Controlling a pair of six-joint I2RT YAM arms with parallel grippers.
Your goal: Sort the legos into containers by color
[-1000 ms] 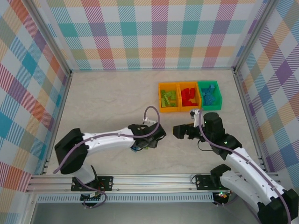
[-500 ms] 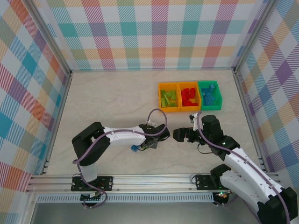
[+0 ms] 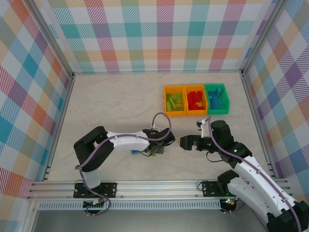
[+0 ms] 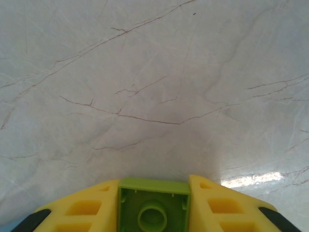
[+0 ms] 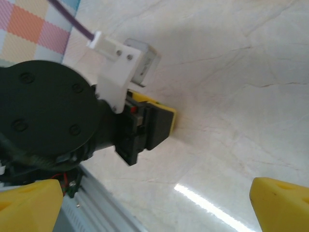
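Quick update from us: our left gripper is clamped on a lime green lego, with a yellow finger snug against each side of it. It's low over the marble table, near the front middle. Our right gripper has its fingers spread wide with nothing between them, and it's pointing at the left wrist just beside it. At the back right, three bins sit side by side: an orange bin with green legos, another orange bin with red legos, and a green bin with blue legos.
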